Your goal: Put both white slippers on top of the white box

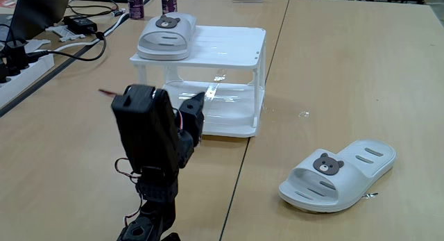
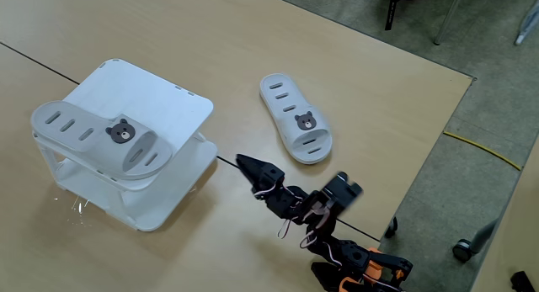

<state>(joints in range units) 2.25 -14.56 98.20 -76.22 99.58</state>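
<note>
Slipper on box (image 1: 165,37): lay flat at one edge of the box (image 1: 229,45) top, overhanging a little; room beside it for the second.
Loose slipper (image 1: 338,174): sat on the table (image 1: 347,74), well apart from the box, strap up.
Handling: looked light, rubbery, slightly flexible, not fragile; best pinched across the strap or a side wall.
Gripper (image 2: 246,165): hung between box and loose slipper, empty, fingers nearly closed.
Risk: probably a swing on a one-sided hold.
</note>
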